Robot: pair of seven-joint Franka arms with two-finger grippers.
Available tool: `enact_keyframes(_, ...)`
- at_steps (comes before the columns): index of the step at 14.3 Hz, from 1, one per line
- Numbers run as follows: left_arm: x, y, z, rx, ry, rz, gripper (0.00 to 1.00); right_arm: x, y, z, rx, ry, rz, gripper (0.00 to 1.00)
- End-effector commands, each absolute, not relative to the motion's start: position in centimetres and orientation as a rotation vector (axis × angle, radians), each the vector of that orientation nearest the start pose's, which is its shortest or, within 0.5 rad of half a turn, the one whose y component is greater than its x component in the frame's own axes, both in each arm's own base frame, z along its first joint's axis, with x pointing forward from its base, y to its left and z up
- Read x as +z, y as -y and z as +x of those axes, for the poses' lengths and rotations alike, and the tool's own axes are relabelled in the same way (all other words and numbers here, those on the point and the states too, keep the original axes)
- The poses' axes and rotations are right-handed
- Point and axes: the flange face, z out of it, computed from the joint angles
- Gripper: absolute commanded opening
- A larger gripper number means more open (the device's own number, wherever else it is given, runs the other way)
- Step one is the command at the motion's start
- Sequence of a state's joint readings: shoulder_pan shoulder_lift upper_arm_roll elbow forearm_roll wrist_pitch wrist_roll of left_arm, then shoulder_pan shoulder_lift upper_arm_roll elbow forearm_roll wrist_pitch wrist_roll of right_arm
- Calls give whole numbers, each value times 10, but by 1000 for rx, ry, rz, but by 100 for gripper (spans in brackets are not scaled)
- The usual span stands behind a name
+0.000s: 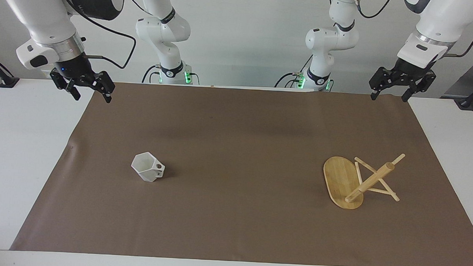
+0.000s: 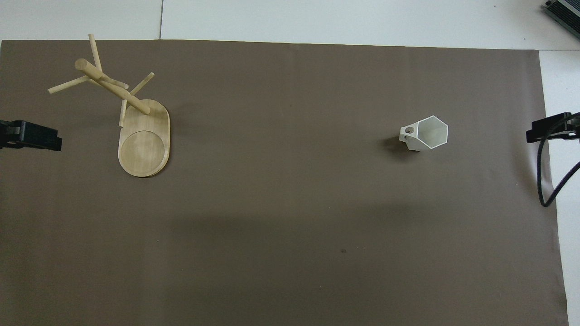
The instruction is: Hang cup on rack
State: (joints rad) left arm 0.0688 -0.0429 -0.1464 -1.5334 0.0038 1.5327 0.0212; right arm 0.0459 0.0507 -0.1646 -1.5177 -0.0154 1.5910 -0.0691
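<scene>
Right gripper [image 1: 89,93]: fingers spread wide, nothing between them, hanging in the air over the mat at the right arm's end, about midway in depth. Left gripper [image 1: 391,93]: same posture, spread wide and empty, over the matching spot at the left arm's end. Both arms wait.

Landmark is the cup [image 1: 148,167]. It stands upright on the mat, hexagonal mouth up, at the right arm's end and farther from the robots than either gripper. Right gripper is plainly the closer one; the cup lies forward of its fingers and inward toward mid-table. Handle [image 1: 159,169], with its round hole, points toward the rack [image 1: 350,184].

Rack sits well apart from the cup, toward the left arm's end, at about the same depth on the table. It looks upright on its oval base, post and pegs rising.

Judgement: the right arm fetches the cup, then the hole must be lined up on a peg.
</scene>
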Motion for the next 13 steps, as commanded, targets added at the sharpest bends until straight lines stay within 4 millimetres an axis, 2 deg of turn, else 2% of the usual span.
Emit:
enact_keyframes(1, 662, 48, 528, -41, -187, -3126, 100, 626, 68, 563, -53, -62, -3162, 100)
enact_keyframes(8, 663, 55, 526, -43, -211, -3125, 100, 626, 68, 563, -51, -58, -3164, 100)
enact_keyframes(13, 663, 45, 526, -43, -185, -3129, 100, 627, 69, 562, -53, -65, -3162, 100)
